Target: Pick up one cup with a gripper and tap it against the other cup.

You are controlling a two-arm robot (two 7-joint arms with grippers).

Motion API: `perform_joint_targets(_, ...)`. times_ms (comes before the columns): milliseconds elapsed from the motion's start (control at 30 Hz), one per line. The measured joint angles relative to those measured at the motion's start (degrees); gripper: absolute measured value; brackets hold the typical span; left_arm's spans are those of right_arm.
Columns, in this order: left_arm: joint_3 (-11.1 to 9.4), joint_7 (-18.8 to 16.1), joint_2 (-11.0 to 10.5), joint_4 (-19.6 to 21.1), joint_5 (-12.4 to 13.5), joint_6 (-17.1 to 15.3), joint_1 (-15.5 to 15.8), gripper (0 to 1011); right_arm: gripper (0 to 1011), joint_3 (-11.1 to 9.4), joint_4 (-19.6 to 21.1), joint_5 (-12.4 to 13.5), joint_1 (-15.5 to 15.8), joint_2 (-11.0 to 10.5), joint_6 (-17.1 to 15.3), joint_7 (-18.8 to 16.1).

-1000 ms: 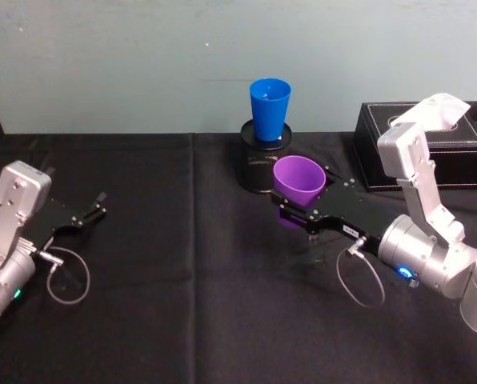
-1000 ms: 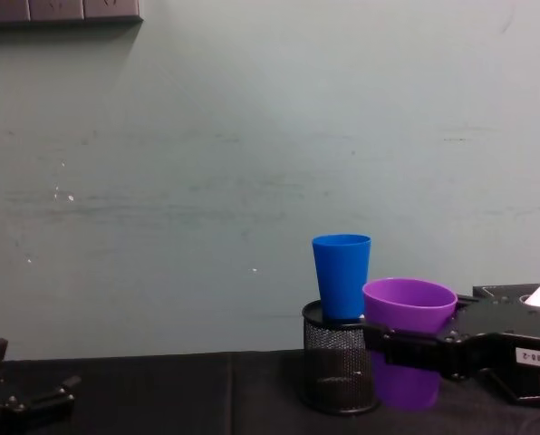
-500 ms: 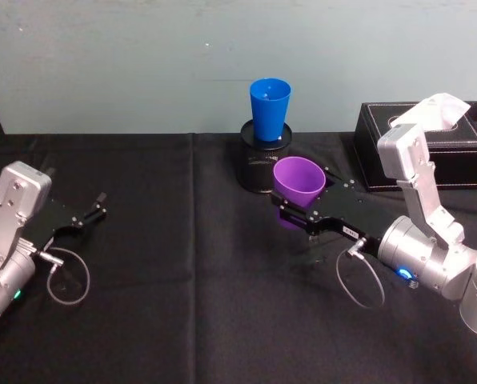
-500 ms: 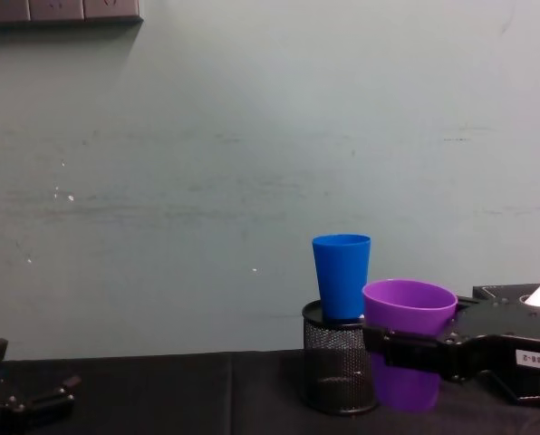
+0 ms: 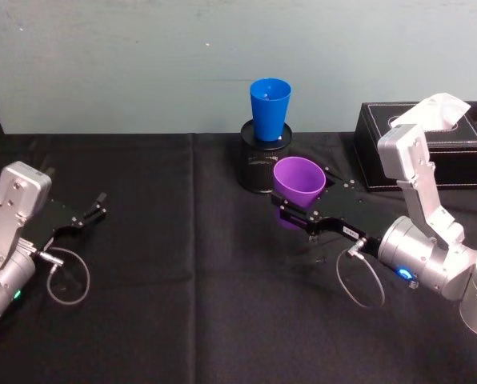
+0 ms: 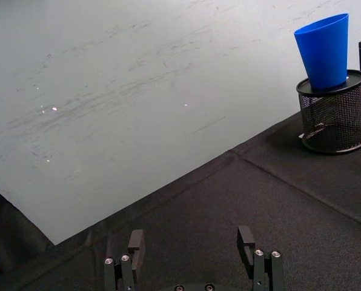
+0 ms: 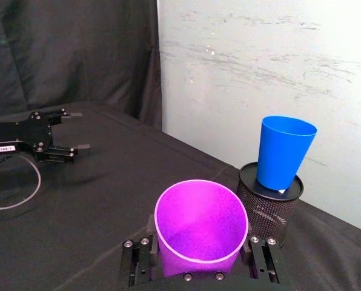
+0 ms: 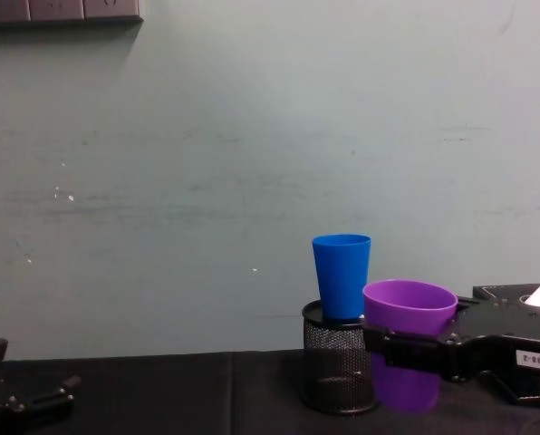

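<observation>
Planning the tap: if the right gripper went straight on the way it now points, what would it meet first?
Probably the black mesh holder holding the blue cup: the purple cup in the right gripper sits level with it, just short. Depth is unclear.

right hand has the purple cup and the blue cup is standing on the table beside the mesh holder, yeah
Not quite. The right hand does hold the purple cup, but the blue cup stands on top of the black mesh pen holder, not beside it. The right wrist view shows its base resting on the holder's flat top.
</observation>
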State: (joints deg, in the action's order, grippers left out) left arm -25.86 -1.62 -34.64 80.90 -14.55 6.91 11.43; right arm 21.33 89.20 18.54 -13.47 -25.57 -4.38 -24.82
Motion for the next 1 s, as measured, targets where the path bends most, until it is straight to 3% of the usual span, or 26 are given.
perform_joint_targets(1000, 0.0, 0.0, 0.0, 0.0, 0.0, 0.0, 0.0, 1000, 738, 0.0, 0.0, 0.0, 0.0, 0.0, 0.0, 0.0)
